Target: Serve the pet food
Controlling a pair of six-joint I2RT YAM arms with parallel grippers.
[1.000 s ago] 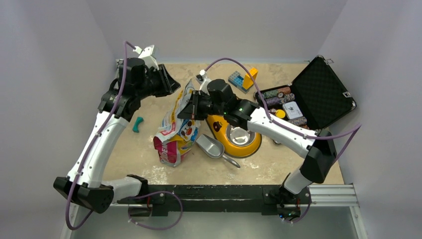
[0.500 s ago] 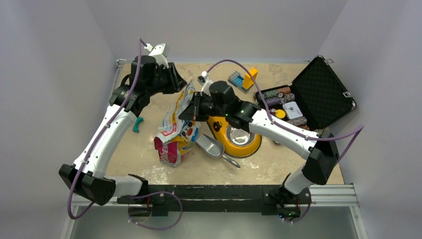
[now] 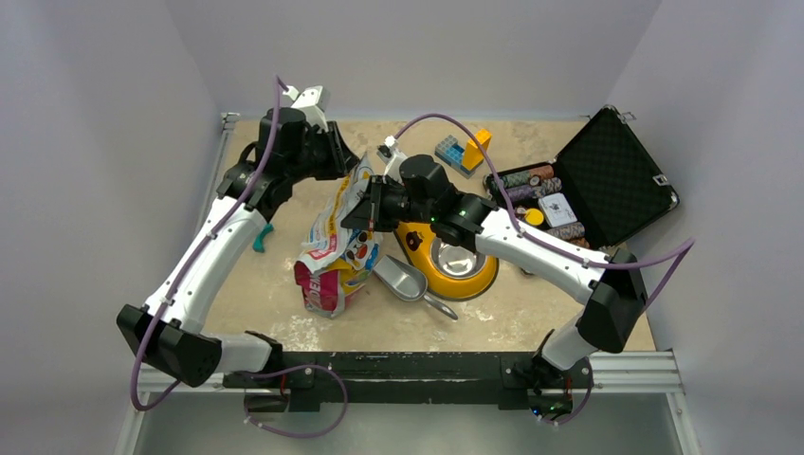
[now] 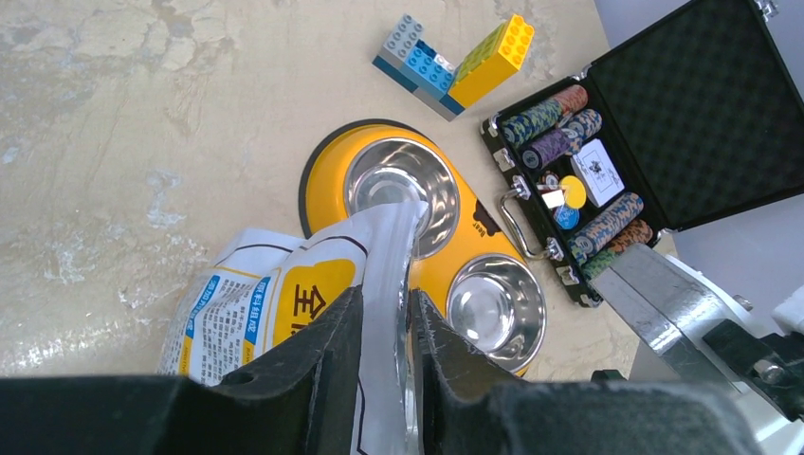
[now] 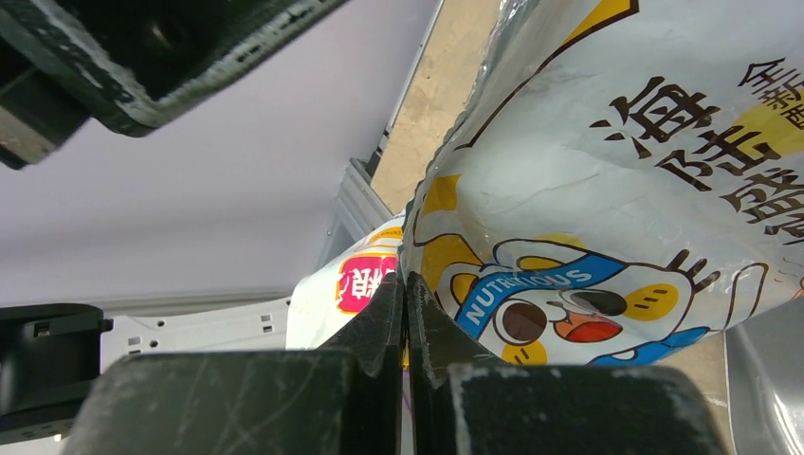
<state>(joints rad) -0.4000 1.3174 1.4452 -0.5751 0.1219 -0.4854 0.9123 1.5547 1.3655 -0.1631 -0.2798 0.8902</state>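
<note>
Left wrist view: the left claw (image 4: 382,322) straddles the silver lip of the bag (image 4: 284,303), narrowly parted, bite uncertain. The right claw (image 5: 406,313) is clamped tight on another edge. The pet food is unseen, presumably inside, beside the yellow bowl (image 4: 327,166). Glossy film could slip, spilling kibble over the worktop (image 4: 142,142).

Left gripper (image 4: 387,296) now astride bag (image 4: 275,303) edge

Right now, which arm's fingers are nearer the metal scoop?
Right. The right fingers pinch the pet food bag just beyond the scoop; the left fingers straddle the bag's top edge, farther back.
</note>
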